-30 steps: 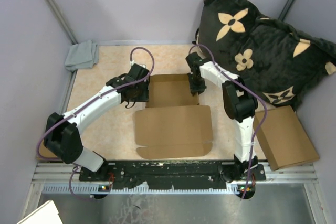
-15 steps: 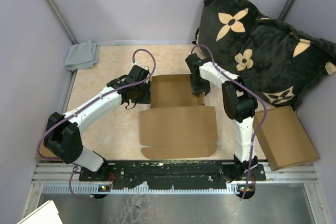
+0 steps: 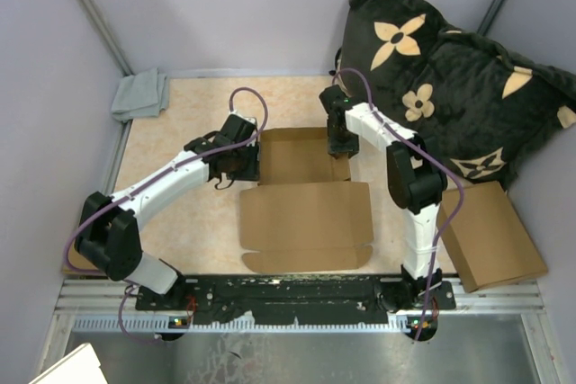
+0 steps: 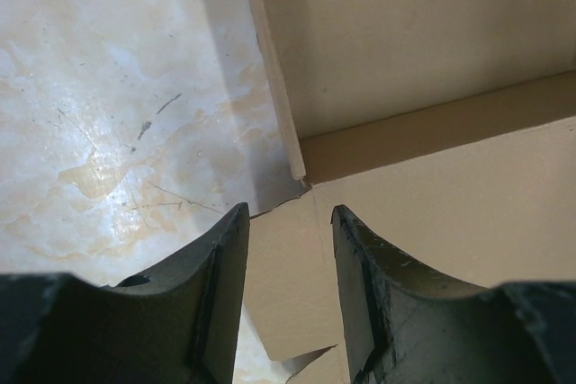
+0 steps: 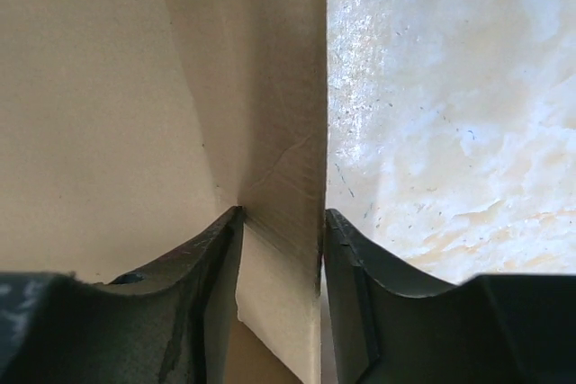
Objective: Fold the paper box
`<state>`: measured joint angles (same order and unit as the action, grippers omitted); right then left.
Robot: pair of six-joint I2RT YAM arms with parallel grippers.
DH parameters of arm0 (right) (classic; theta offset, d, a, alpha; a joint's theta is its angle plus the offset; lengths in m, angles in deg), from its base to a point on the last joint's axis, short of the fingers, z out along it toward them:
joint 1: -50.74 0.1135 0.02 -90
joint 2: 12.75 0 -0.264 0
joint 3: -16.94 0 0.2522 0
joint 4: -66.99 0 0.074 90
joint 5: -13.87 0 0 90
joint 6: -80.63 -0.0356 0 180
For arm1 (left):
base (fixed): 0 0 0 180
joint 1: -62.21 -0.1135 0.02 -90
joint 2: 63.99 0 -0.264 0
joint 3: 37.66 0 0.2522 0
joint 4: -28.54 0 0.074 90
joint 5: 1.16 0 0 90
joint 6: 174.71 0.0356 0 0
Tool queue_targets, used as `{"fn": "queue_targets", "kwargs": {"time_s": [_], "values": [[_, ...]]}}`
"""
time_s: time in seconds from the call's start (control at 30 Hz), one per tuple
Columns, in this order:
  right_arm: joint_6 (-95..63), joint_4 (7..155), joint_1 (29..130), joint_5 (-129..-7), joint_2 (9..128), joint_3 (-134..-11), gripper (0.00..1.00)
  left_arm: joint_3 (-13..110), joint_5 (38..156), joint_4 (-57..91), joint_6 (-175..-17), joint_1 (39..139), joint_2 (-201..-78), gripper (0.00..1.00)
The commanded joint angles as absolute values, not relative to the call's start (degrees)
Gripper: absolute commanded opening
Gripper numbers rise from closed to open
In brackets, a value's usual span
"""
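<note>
The paper box (image 3: 306, 218) lies mid-table, plain brown cardboard, its wide lid panel flat toward me and a shallow tray part behind it. My left gripper (image 3: 245, 164) sits at the tray's left near corner. In the left wrist view it (image 4: 290, 254) is open, with a small flat flap (image 4: 288, 294) lying under the gap and not pinched. My right gripper (image 3: 340, 143) is at the tray's right wall. Its jaws (image 5: 281, 249) stand open astride the upright side wall (image 5: 270, 132), which leans across the gap.
A dark pillow with tan flowers (image 3: 450, 78) fills the back right corner. Another brown box (image 3: 490, 236) lies at the right edge. A grey cloth (image 3: 141, 94) sits at the back left. Bare marbled tabletop (image 3: 189, 222) lies left of the box.
The box has slid a little to the right. My right gripper has shifted slightly back along the right wall. My left gripper followed the left corner rightward.
</note>
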<state>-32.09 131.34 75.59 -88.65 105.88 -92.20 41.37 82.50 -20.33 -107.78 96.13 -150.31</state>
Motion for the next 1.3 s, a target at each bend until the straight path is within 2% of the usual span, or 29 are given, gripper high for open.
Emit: {"fn": "queue_targets", "kwargs": {"time_s": [0.0,0.1,0.17,0.2,0.47,0.93,1.03,1.13,1.27], "values": [[-32.0,132.7,75.2,-91.3,102.6,-95.5,0.39,40.0,83.8,-18.6,-107.4,95.8,-148.6,0.48],[-31.4,133.7,75.2,-92.9,103.6,-95.4,0.29,39.8,83.9,-18.5,-107.2,95.8,-148.5,0.48],[-31.1,133.9,75.2,-94.5,104.0,-95.0,0.20,39.7,83.9,-18.5,-107.0,95.8,-148.5,0.48],[-31.0,133.6,75.3,-94.7,104.1,-94.6,0.18,39.7,83.9,-18.4,-106.9,95.8,-148.6,0.48],[-29.3,134.1,75.7,-98.2,105.6,-93.5,0.13,39.7,84.7,-18.4,-106.5,95.8,-148.9,0.48],[-29.7,137.3,79.0,-113.0,109.8,-91.7,0.02,41.4,84.4,-19.2,-104.5,95.8,-150.0,0.47],[-31.2,136.8,79.0,-112.6,110.9,-90.4,0.02,41.7,84.6,-19.3,-104.4,95.7,-150.1,0.47],[-32.9,134.1,78.6,-109.9,109.9,-88.5,0.14,41.8,84.8,-19.4,-104.4,95.8,-150.1,0.47],[-35.2,131.4,77.1,-106.5,109.0,-88.0,0.21,42.0,84.9,-19.7,-104.4,95.8,-150.1,0.46]]}}
